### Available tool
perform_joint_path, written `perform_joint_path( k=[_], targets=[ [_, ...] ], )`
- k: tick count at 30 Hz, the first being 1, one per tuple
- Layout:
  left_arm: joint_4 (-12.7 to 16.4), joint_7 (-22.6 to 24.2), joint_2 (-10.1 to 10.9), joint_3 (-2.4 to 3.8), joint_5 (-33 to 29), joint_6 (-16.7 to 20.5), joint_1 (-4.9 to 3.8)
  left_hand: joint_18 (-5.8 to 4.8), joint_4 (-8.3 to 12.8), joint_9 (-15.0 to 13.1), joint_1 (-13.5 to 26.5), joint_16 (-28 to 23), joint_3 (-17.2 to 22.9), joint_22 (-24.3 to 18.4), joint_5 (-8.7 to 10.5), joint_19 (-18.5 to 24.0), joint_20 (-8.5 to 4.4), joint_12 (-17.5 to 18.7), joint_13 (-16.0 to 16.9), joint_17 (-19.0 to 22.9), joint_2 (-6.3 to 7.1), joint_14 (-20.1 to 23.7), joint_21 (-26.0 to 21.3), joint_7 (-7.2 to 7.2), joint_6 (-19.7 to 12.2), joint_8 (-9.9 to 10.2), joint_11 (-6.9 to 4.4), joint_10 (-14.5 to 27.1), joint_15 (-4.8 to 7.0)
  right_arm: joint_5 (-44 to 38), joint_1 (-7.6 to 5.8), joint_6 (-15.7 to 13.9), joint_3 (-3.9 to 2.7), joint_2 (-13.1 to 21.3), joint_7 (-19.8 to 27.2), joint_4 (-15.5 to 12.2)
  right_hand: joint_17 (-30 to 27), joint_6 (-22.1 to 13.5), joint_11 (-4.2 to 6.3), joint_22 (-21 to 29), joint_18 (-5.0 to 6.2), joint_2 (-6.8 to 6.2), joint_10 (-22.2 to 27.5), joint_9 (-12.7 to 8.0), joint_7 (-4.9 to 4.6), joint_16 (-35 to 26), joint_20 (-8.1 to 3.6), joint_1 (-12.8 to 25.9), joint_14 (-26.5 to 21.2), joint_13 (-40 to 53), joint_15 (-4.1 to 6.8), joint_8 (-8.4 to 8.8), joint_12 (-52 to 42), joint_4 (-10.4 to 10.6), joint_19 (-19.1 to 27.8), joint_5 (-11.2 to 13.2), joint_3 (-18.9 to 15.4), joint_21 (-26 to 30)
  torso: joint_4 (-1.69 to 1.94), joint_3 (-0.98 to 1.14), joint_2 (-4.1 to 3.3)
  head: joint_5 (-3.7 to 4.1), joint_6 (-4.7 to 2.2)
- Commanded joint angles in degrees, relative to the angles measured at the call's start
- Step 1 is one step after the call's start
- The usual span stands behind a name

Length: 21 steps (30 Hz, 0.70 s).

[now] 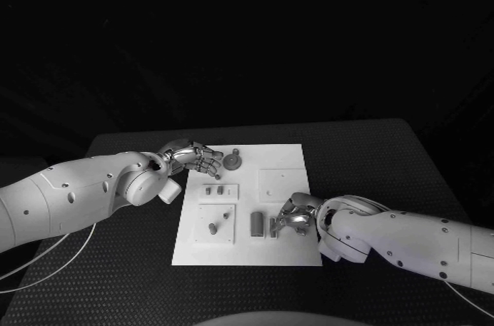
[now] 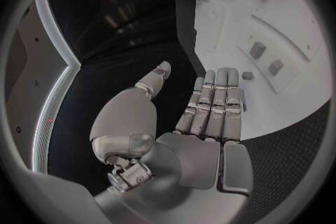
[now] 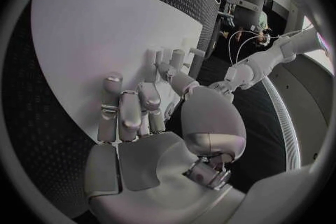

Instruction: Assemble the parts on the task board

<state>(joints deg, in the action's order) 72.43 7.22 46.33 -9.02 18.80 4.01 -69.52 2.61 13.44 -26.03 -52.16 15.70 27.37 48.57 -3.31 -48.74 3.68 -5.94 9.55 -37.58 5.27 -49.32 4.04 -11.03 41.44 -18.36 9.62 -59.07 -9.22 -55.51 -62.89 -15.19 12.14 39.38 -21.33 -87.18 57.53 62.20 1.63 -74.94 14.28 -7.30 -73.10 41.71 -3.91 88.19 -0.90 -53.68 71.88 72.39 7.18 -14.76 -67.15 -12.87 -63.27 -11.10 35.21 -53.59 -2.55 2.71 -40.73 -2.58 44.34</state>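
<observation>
My left robot hand (image 1: 195, 157): it hovered at the far left corner of the board, fingers straight and side by side, thumb apart, grasping nothing; in my left wrist view (image 2: 203, 117) the fingertips reached just over the board's edge.
My right robot hand (image 1: 293, 215): it hovered over the near right part of the board, fingers curled round an upright grey block (image 1: 276, 226); whether it truly gripped the block I could not tell.
Board (image 1: 283, 158): a white plate lying flat in the middle of the bench (image 1: 391, 162).
Parts near my right robot hand: a dark upright cylinder (image 1: 256, 221) stood just beside the block.
Parts near my left robot hand: a round piece with a stem (image 1: 235, 158) lay just beside my fingertips.
Other parts: two small pegs (image 1: 216, 191) sat on a raised tile, and a slanted pin (image 1: 213, 228) on the tile nearer me.
</observation>
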Motion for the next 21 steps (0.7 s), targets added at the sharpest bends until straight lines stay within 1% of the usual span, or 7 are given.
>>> perform_joint_path(
  k=[1, 6, 12, 14, 16, 17, 21],
  targets=[
    [-0.3, 0.7, -0.2, 0.03, 0.1, -0.1, -0.06, 0.73, 0.3, 0.1, 0.2, -0.3, -0.2, -0.1, 0.06, 0.5, 0.00, 0.1, 0.1, -0.1, 0.12, 0.2, 0.0, -1.69, 0.4, 0.3, 0.08, -0.4, -0.20, 3.8, 0.60, -1.0, 0.28, 0.4, 2.9, 0.2, -0.4, -2.3, -0.54, -0.7, 0.72, -3.22, 0.7, -4.6, -1.24, -0.3, 0.12, 1.6, -0.7, -0.2, -0.29, 0.69, 0.6, 2.6, -0.1, 0.2, 0.4, 0.3, -0.05, 0.03, 0.06, -0.05, -0.42],
    [-1.3, 1.7, -0.5, 0.03, 0.0, 1.1, -0.06, 0.74, 0.3, 0.1, 0.2, -0.3, -0.2, -0.1, 0.06, 0.5, -0.02, 0.1, 0.1, -0.1, 0.10, 0.1, 0.0, -1.66, 0.5, 0.3, 0.03, -0.6, -0.18, 5.9, -0.20, -0.8, -0.57, 1.2, 4.9, -0.1, -1.4, -3.8, -1.04, -0.8, 0.72, -6.62, 2.4, -4.7, -1.81, -0.4, 0.11, 3.5, -1.8, -0.6, -0.75, 1.29, 1.3, 7.0, 0.3, 0.3, 0.9, 0.5, -0.08, 0.02, 0.09, -0.11, -1.38],
    [-3.1, 3.8, -1.4, 0.03, -1.2, 3.4, -0.05, 0.83, 0.4, 0.0, -0.1, -0.1, 0.0, 0.0, 0.03, 0.0, -0.19, -0.5, 0.5, -0.4, -0.15, -0.6, 0.2, -1.41, 1.1, 0.0, -0.55, -1.9, 0.07, 8.0, -1.82, -1.6, -1.48, 1.8, 8.5, 1.7, -2.0, -4.4, -1.21, -1.0, 0.72, -7.60, 3.5, -4.6, -2.02, -0.4, 0.22, 4.5, -2.8, -0.8, -0.93, 1.37, 1.7, 8.8, 0.7, 0.4, 0.6, 0.6, -0.22, -0.02, 0.23, 0.18, -3.01],
    [-3.1, 4.6, -1.5, 0.03, -2.0, 4.7, -0.05, 0.83, 0.6, 0.0, -0.3, 0.1, 0.0, 0.0, 0.01, -0.4, -0.35, -0.9, 0.7, -0.6, -0.36, -1.2, 0.3, -1.15, 1.8, -0.4, -0.91, -2.8, 0.34, 11.4, -2.41, -1.7, -1.68, 1.8, 12.1, 3.4, -2.1, -4.8, -1.32, -1.0, 0.72, -7.24, 3.8, -4.7, -2.13, -0.4, 0.18, 4.1, -3.0, -0.9, -0.95, 1.56, 1.9, 8.7, 0.8, 0.4, 0.7, 0.6, -0.40, -0.01, 0.40, 0.10, -3.68],
    [-2.4, 4.8, -1.3, 0.04, -3.3, 5.9, -0.05, 0.62, 0.7, 0.0, -0.5, 0.4, 0.1, -0.1, -0.02, -0.2, -0.42, -1.1, 0.8, -0.8, -0.53, -1.9, 0.1, -0.93, 2.3, -0.6, -1.21, -3.5, 0.58, 14.8, -2.79, 0.2, -2.09, 1.5, 16.7, 5.6, -2.6, -5.3, -1.45, -1.0, 0.72, -6.46, 4.3, -4.7, -2.34, -0.4, 0.17, 3.5, -3.5, -1.0, -1.11, 1.71, 2.0, 8.3, 1.1, 0.4, 0.5, 0.6, -0.55, 0.01, 0.57, 0.03, -4.17],
    [-1.8, 5.1, -1.1, 0.06, -4.2, 6.4, -0.06, 0.42, 1.1, -0.1, -1.1, 0.7, 0.4, -0.1, -0.05, -0.1, -0.56, -1.3, 1.0, -0.9, -0.80, -2.6, 0.0, -0.71, 2.8, -0.8, -1.49, -4.1, 0.84, 16.7, -2.94, 2.1, -2.82, 1.0, 19.7, 7.7, -3.2, -5.6, -1.58, -1.1, 0.72, -5.76, 4.9, -4.6, -2.44, -0.5, 0.25, 3.3, -4.0, -1.3, -1.22, 1.75, 2.4, 8.0, 1.3, 0.5, 0.2, 0.6, -0.75, 0.06, 0.79, -0.10, -4.57],
    [-0.9, 6.0, -0.9, 0.15, -4.7, 6.6, -0.24, -0.05, 1.7, -0.1, -2.2, 1.0, 0.9, 0.0, -0.05, -0.3, -0.97, -1.7, 1.2, -1.1, -1.50, -3.9, 0.1, -0.09, 4.4, -1.5, -2.02, -5.5, 1.54, 19.3, -2.98, 3.5, -4.57, -0.8, 25.8, 14.2, -4.8, -6.1, -1.82, -1.1, 0.72, -2.66, 6.4, -4.4, -2.67, -0.8, 0.65, 2.9, -5.8, -1.9, -1.51, 1.73, 3.2, 6.0, 2.4, 0.4, -1.3, 0.8, -1.32, 0.19, 1.44, -0.57, -6.19]
  ],
)
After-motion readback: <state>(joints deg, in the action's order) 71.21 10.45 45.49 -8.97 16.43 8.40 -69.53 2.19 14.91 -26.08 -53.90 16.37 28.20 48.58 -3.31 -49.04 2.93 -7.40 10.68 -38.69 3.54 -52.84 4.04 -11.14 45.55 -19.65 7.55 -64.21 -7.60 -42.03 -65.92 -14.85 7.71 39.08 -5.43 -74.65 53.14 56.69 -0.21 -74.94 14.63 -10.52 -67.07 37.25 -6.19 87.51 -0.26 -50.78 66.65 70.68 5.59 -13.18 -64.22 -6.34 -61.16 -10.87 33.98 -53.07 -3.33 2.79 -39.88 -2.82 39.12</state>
